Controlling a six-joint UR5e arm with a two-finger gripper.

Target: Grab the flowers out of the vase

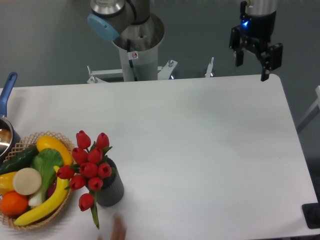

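The flowers (89, 167), a bunch of red tulip buds with green stems and leaves, stand in the vase (111, 190), a small dark grey ribbed cylinder at the front left of the white table (200, 150). The buds spread wider than the vase and hide most of its mouth. My gripper (251, 64) hangs at the far right, above the table's back edge, far from the flowers. Its fingers are spread apart and hold nothing.
A wicker basket (30, 220) with a banana, an orange, a cucumber and other produce sits just left of the vase. A pot with a blue handle (6, 95) is at the left edge. The robot base (137, 47) stands behind the table. A blurred skin-coloured shape (117, 231) shows at the front edge.
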